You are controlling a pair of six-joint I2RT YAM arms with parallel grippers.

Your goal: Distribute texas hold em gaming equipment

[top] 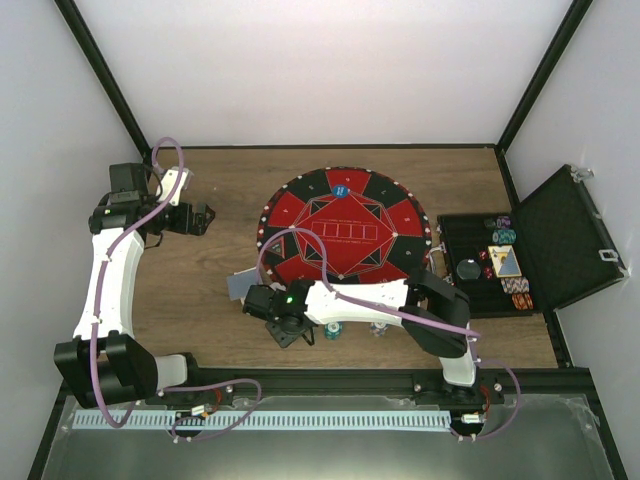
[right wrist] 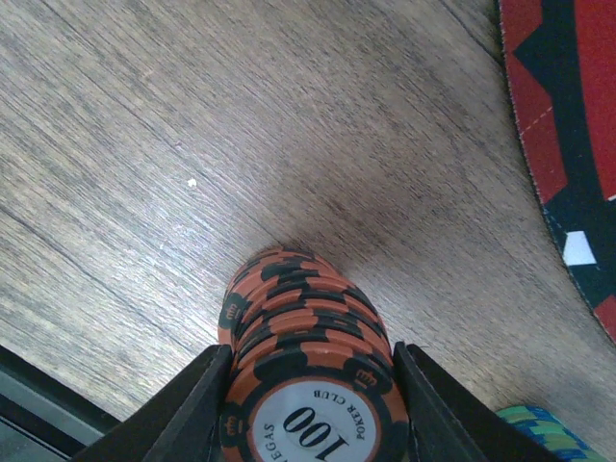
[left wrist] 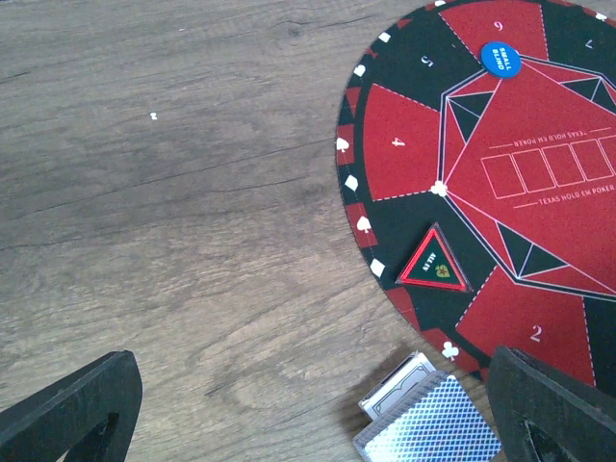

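Pinching a stack of orange-and-black striped poker chips (right wrist: pixel 298 318) between its two black fingers, the right gripper (right wrist: pixel 310 390) reached low over the brown wooden table (top: pixel 210 300) close to its near edge. The stack stood upright on the bare wood, its top chip marked 100, just off the near-left rim of the large round red-and-black mat (top: pixel 340 235). A stack of green striped chips stood on the wood just beside it, toward the mat. The left gripper (left wrist: pixel 308 414) hung above the left part of the table with its fingers spread wide and nothing between them. A small deck of grey-blue-backed playing cards (left wrist: pixel 433 428) rested on the wood against the mat's near-left rim, and a blue round button disc (left wrist: pixel 500 59) sat on the mat near its far rim. At the table's right edge a black hinged case (top: pixel 560 240) lay open with more chips inside.
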